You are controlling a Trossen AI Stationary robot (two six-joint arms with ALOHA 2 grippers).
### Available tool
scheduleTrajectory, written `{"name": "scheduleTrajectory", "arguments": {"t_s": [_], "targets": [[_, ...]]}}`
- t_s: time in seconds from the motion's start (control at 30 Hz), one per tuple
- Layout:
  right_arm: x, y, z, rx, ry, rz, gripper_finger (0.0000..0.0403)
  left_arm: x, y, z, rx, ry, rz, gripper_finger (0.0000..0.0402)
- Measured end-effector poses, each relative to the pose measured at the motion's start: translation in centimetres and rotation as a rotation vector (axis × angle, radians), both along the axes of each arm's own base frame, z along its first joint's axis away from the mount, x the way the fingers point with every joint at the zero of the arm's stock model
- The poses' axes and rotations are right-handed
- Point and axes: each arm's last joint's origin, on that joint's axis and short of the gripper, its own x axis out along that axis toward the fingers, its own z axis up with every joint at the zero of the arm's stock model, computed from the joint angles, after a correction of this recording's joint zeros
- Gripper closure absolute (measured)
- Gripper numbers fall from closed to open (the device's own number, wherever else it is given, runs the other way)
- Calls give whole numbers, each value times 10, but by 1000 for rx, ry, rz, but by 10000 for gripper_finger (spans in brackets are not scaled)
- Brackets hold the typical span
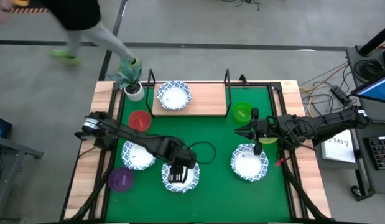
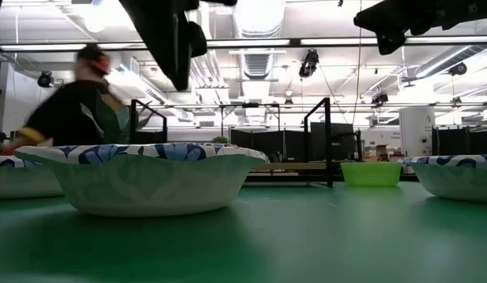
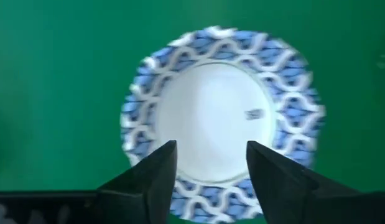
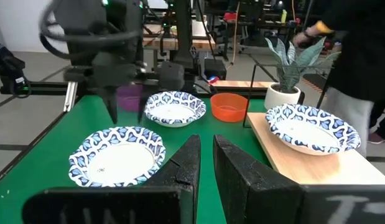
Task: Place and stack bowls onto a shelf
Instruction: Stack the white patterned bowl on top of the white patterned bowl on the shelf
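My left gripper (image 1: 178,174) (image 3: 211,163) hangs open over a white bowl with a blue-patterned rim (image 1: 180,178) (image 3: 220,118) near the mat's near edge, fingers pointing down and clear of it. My right gripper (image 1: 243,130) (image 4: 207,144) is shut and in the air, between the green bowl (image 1: 242,112) and another patterned bowl (image 1: 249,163). A yellow-green bowl (image 1: 268,140) lies partly hidden under the right arm. The shelf (image 1: 208,99) holds one patterned bowl (image 1: 174,95). A third mat bowl (image 1: 137,155), a red bowl (image 1: 139,120) and a purple bowl (image 1: 121,179) rest on their bases.
The green mat (image 1: 211,134) has bare room in its middle. A potted plant (image 1: 133,87) stands by the shelf's left end, whose black posts (image 1: 228,78) rise at the back. A cable (image 1: 206,152) loops near the left gripper. A person (image 1: 86,28) walks beyond the far edge.
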Motion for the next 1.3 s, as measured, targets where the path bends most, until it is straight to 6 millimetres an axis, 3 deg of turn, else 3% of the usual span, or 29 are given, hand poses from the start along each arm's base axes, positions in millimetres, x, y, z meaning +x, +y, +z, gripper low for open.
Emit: {"name": "scheduleTrajectory", "arguments": {"t_s": [0.13,0.3,0.5,0.7,0.83,1.03,1.17,1.3], "targets": [[0,0,0,2,0,0,369,-5,4,-16,58,37,-24,200],[0,0,0,5,0,-1,369,-10,18,-45,150,65,1,203],[0,0,0,8,0,-1,369,-13,35,-72,167,58,55,223],[0,0,0,4,1,-1,369,-17,40,-84,170,73,67,248],[0,0,0,1,1,0,369,-20,41,-89,171,80,65,286],[0,0,0,1,1,-1,369,-19,41,-87,159,76,84,384],[0,0,0,1,1,0,369,-14,40,-77,151,46,84,391],[0,0,0,1,1,0,369,-9,41,-47,135,-44,64,399]]}}
